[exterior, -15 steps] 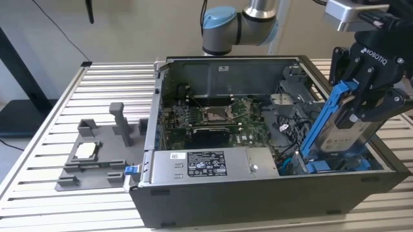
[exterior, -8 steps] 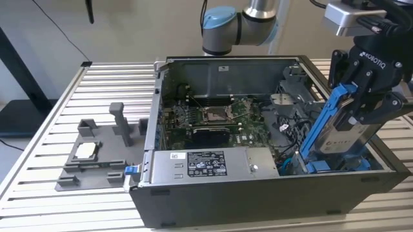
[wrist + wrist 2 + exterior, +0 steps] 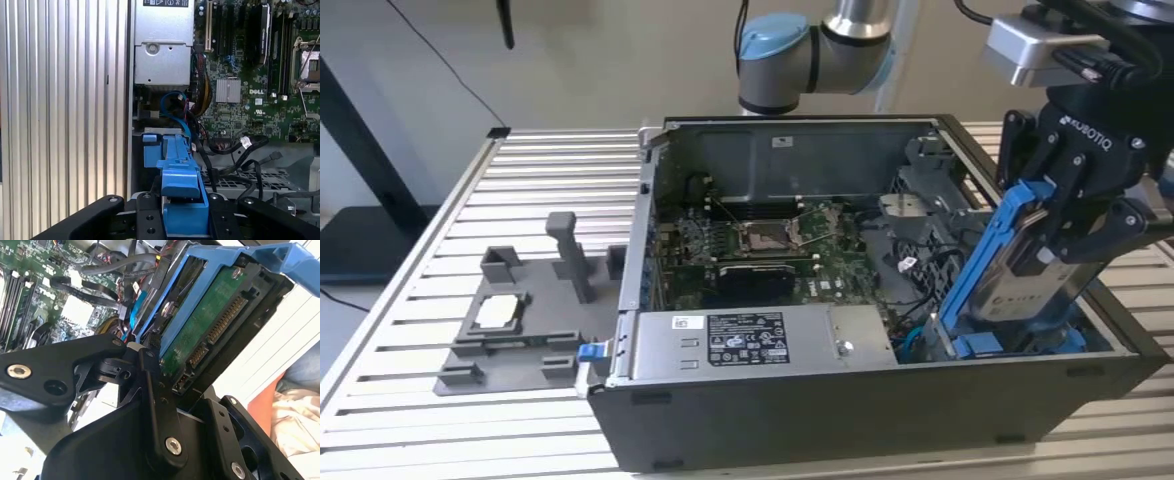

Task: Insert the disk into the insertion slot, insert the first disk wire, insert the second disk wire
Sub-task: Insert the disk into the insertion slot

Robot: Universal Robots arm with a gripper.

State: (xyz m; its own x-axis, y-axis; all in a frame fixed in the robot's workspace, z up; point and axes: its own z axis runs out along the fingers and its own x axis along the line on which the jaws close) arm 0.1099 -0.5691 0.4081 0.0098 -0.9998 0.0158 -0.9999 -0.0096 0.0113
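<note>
Your gripper is clamped on the disk, pinching the sides of its blue carrier frame. In the exterior view the disk stands tilted, its upper end leaning toward one o'clock and its lower end at the mouth of the insertion slot. That slot sits inside the computer case, at about four o'clock from the motherboard. The second wrist view shows the disk's green circuit board.
</note>
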